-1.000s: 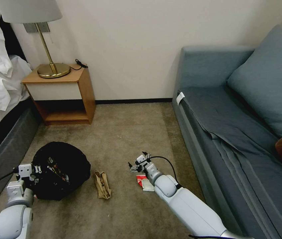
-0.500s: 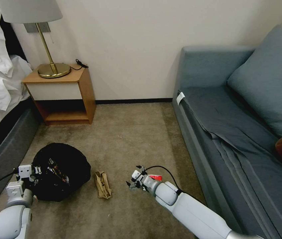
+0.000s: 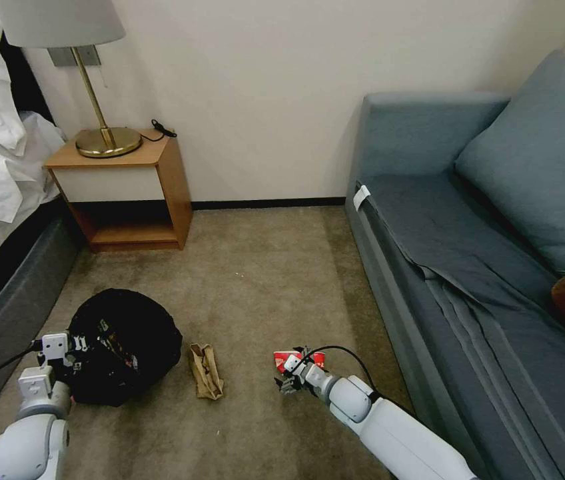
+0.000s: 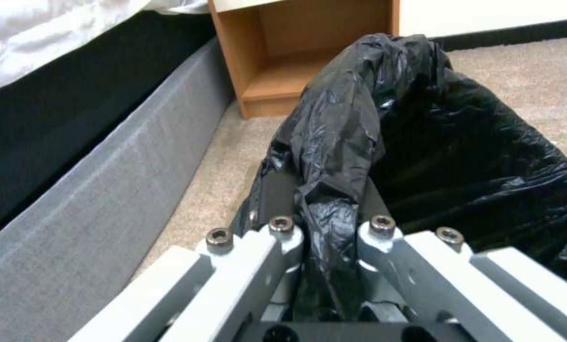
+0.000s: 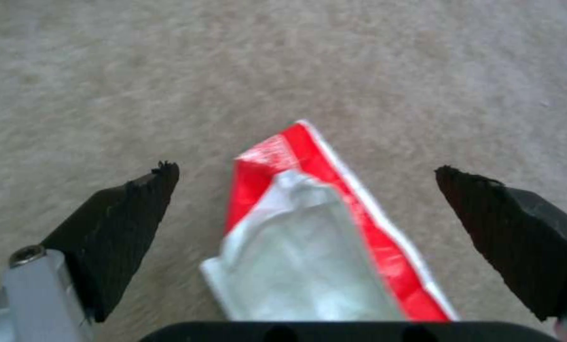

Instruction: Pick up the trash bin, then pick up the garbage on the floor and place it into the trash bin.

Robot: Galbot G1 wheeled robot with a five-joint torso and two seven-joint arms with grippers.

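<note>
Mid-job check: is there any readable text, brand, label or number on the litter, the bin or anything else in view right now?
None can be read.
Red-and-white wrapper, between the open right gripper's fingers: a pale speckled patch on the red, no legible letters.
Colourful print inside the trash bin, whose bag is pinched by the left gripper: too small to read.
White tag on the sofa edge: blank or too small to tell.
Tan scrap: no print visible.

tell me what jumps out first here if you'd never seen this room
The black-lined bin on the carpet by the bed, its bag rim pinched in the left claw. Next, the red-and-white wrapper lying flat between the open fingers of the right claw, near the blue sofa. A tan scrap lies on the carpet between bin and wrapper.
</note>
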